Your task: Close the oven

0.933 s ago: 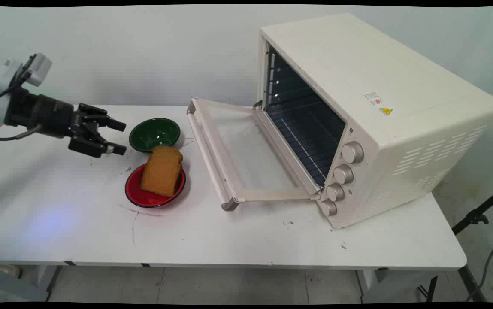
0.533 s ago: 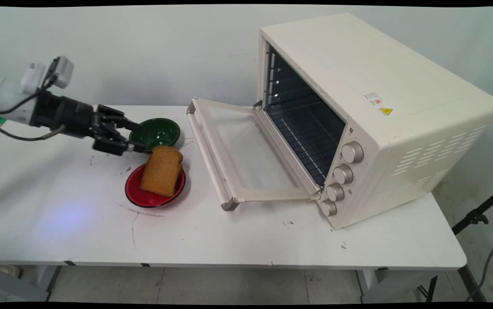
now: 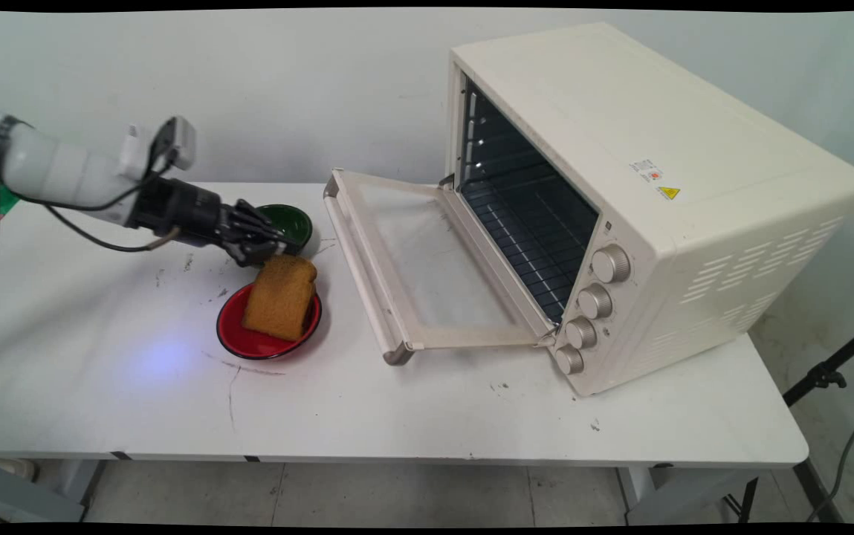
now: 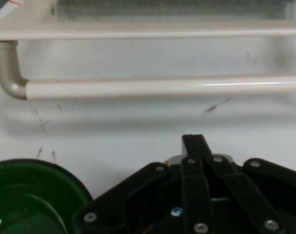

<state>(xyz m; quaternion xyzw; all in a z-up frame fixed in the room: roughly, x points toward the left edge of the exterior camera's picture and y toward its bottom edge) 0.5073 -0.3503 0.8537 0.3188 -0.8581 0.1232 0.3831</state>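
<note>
Hand (image 3: 272, 249), fingers together, hovers between green bowl (image 3: 289, 222) and bread (image 3: 280, 296) on red plate (image 3: 237, 338).

Cream toaster oven (image 3: 642, 193) on white table (image 3: 397, 416), door (image 3: 427, 267) (glass-paned) folded down; black tripod leg (image 3: 828, 375) at right.
</note>
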